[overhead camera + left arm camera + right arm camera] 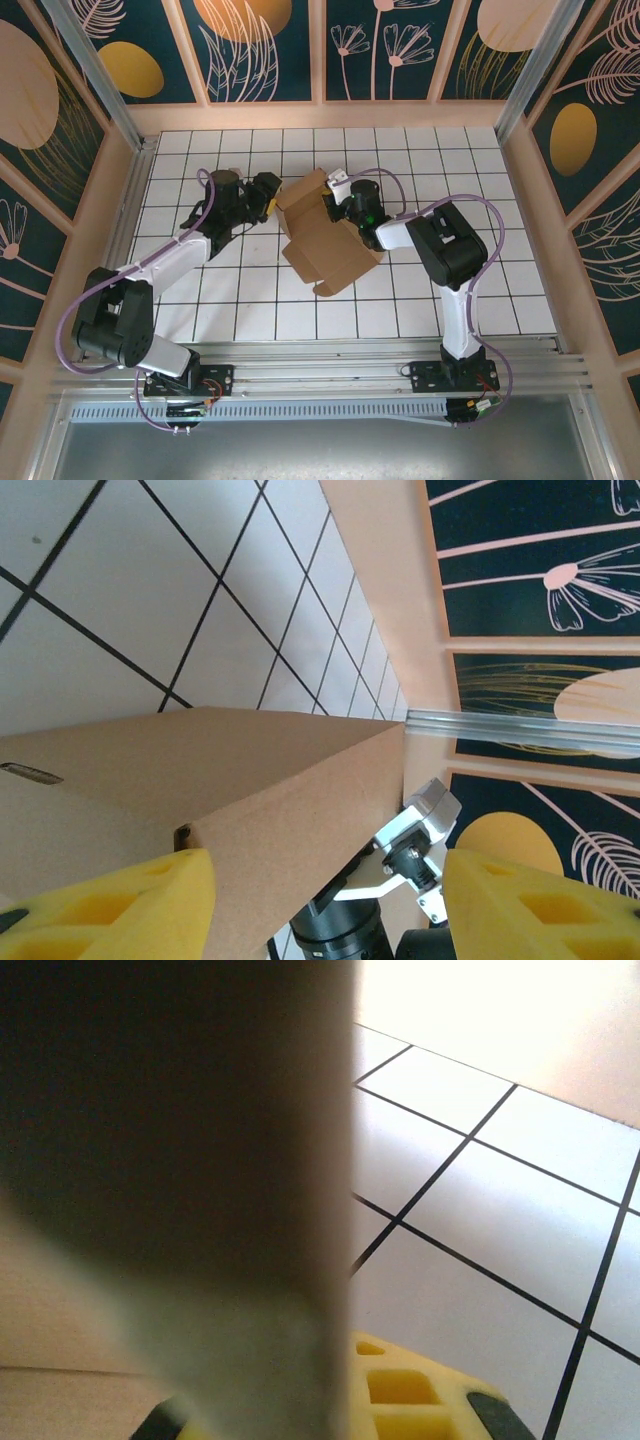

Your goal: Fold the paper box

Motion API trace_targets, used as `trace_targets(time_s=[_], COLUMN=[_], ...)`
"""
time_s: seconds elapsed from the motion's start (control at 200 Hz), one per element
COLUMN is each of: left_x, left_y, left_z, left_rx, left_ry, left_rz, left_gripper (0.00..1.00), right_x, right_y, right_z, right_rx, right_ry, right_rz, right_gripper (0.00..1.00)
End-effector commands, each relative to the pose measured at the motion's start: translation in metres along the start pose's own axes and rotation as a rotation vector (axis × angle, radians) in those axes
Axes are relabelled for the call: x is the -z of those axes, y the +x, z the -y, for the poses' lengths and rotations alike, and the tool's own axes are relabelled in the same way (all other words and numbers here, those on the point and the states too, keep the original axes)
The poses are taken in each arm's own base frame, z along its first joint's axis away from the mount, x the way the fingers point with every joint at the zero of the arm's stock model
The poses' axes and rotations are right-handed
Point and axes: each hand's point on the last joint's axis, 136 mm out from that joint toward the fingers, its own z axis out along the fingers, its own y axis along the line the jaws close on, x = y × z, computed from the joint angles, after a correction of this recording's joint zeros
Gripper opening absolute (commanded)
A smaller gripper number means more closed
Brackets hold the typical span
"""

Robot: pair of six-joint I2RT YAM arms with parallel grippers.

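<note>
The paper box point(322, 238) is a brown cardboard sheet, partly folded up, lying in the middle of the tiled table. My left gripper point(268, 196) is at its upper left edge. In the left wrist view its yellow fingers point(115, 905) stand wide apart, open, with a folded corner of the paper box point(280, 800) reaching in between them. My right gripper point(337, 205) is at the box's upper right edge. In the right wrist view a blurred cardboard panel point(200, 1210) rises close to the camera against the one yellow finger point(420, 1395) that shows; the right gripper point(330, 1400) is shut on it.
The white tiled table point(450, 300) is walled by peach-coloured boards point(530, 210) on the left, back and right. A metal rail point(350, 365) runs along the near edge by the arm bases. The right arm's wrist point(420, 840) sits just behind the box corner.
</note>
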Motion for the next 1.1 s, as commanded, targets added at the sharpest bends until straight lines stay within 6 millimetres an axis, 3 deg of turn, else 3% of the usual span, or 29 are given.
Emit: trace_targets(time_s=[0.0,0.125,0.215,0.44,0.621,0.736,0.906,1.096], left_x=[0.013,0.036,0.038,-0.001,-0.028,-0.030,-0.029,-0.032], left_y=[0.000,-0.016,-0.016,0.012,0.028,0.027,0.027,0.028], left_z=[-0.045,-0.034,-0.030,-0.020,-0.020,-0.024,-0.034,-0.037], left_rx=[0.043,0.011,0.002,0.002,-0.047,-0.046,-0.040,-0.048], left_ry=[-0.178,-0.178,-0.178,-0.096,-0.089,-0.099,-0.124,-0.137], left_rz=[0.046,0.161,0.159,-0.042,-0.136,-0.125,-0.121,-0.127], left_gripper=[0.62,0.62,0.63,0.71,0.68,0.63,0.60,0.59], right_x=[0.005,0.005,0.005,0.003,0.003,0.006,0.017,0.022], right_y=[-0.018,-0.016,-0.015,-0.017,-0.016,-0.017,-0.024,-0.034], right_z=[0.004,0.005,0.006,0.005,0.005,0.004,0.008,0.025], right_rx=[0.046,0.057,0.062,0.059,0.051,0.050,0.080,0.101], right_ry=[0.029,0.036,0.039,0.033,0.032,0.030,0.035,0.088], right_rz=[0.035,0.028,0.024,0.026,0.021,0.024,0.047,0.064], right_gripper=[0.09,0.10,0.10,0.10,0.15,0.18,0.33,0.35])
